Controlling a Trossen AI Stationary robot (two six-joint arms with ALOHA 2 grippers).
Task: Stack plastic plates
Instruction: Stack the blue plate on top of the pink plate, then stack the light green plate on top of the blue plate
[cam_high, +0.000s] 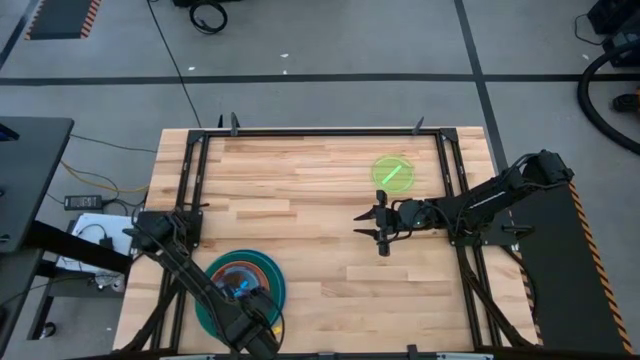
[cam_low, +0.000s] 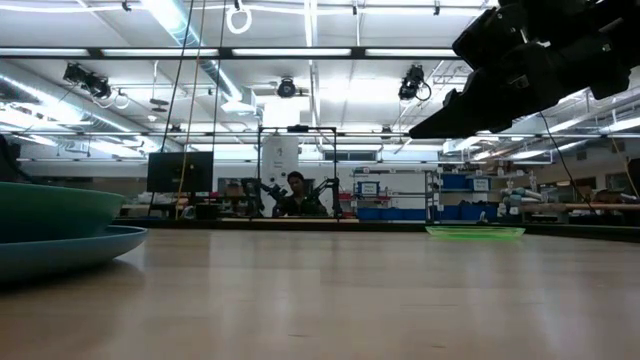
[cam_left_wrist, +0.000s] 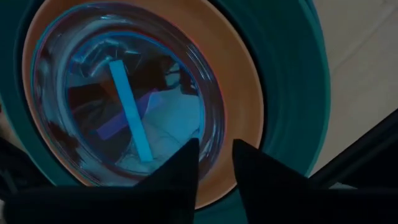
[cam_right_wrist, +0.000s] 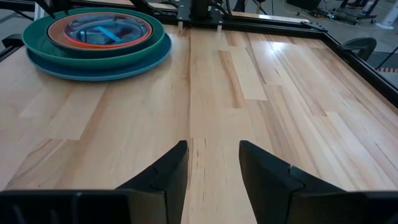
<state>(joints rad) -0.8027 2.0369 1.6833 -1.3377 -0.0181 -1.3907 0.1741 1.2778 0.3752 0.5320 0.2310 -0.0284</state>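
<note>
Your left gripper (cam_left_wrist: 214, 163) hangs low over the stack (cam_high: 240, 285) at the bench's (cam_high: 320, 200) near left corner. Its two dark fingers (cam_left_wrist: 180, 165) stand a little apart, with the near rim of the topmost plate showing in the gap between them; whether they touch that rim you cannot tell, and nothing is lifted.

That top plate is the small cyan plate (cam_left_wrist: 124, 99), translucent, with a bright strip across its middle. It sits inside the terracotta plate (cam_left_wrist: 245, 118), whose rim rings it, and that in turn sits inside a dark teal plate (cam_left_wrist: 292, 93).

Seen from the right wrist, the stack rests on the large teal plate (cam_right_wrist: 134, 55) and, at the very bottom, the blue plate (cam_right_wrist: 134, 68).

Your right gripper (cam_high: 382, 228) hovers above bare wood right of the bench's middle, fingers (cam_right_wrist: 171, 168) partly open and holding nothing.

The lime plate (cam_high: 393, 172) lies flat and alone toward the far right of the bench, near the right gripper and well apart from the stack.
</note>
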